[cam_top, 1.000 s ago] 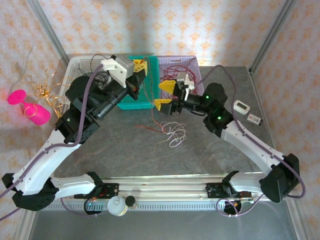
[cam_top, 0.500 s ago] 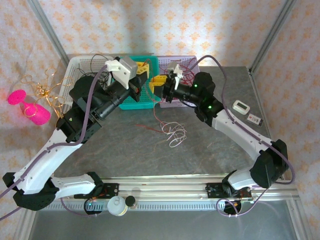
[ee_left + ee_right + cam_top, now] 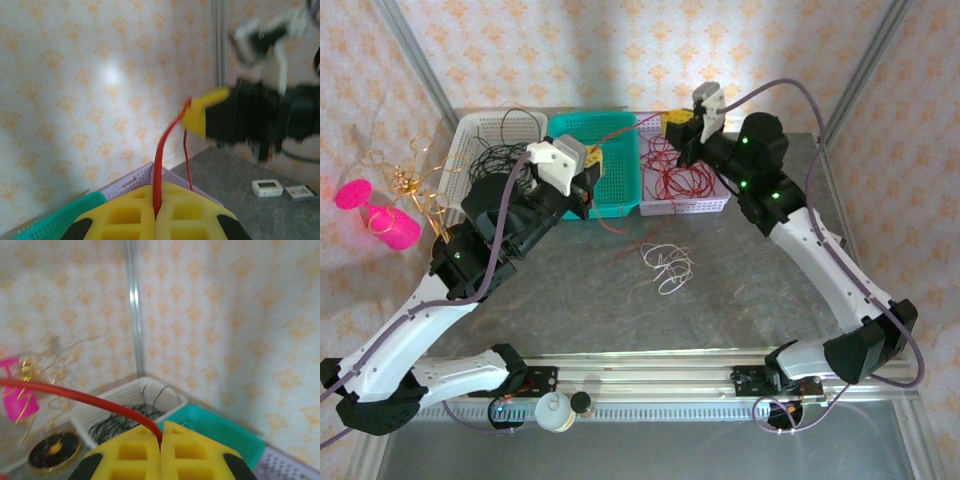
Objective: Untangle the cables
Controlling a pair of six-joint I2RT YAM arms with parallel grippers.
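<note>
A red cable (image 3: 160, 150) is stretched taut in the air between both grippers. My left gripper (image 3: 157, 192) is shut on one stretch of it, and it rises to the right gripper's yellow fingers (image 3: 202, 112). My right gripper (image 3: 161, 432) is shut on the same red cable (image 3: 75, 394). From above, the left gripper (image 3: 588, 170) hangs over the teal basket and the right gripper (image 3: 672, 125) over the lilac basket (image 3: 715, 205), which holds more red cables (image 3: 678, 178). White cables (image 3: 665, 265) lie loose on the table. Black cables (image 3: 500, 158) fill the white basket (image 3: 470, 125).
The teal basket (image 3: 620, 180) stands between the white and lilac ones. A gold wire stand (image 3: 410, 185) and a pink goblet (image 3: 380, 215) are at the far left. Two small devices (image 3: 268, 187) lie on the table at the right.
My right gripper has shut on the red cable and swung up and back over the lilac basket, pulling the strand taut. The left gripper stayed shut and shifted slightly.
</note>
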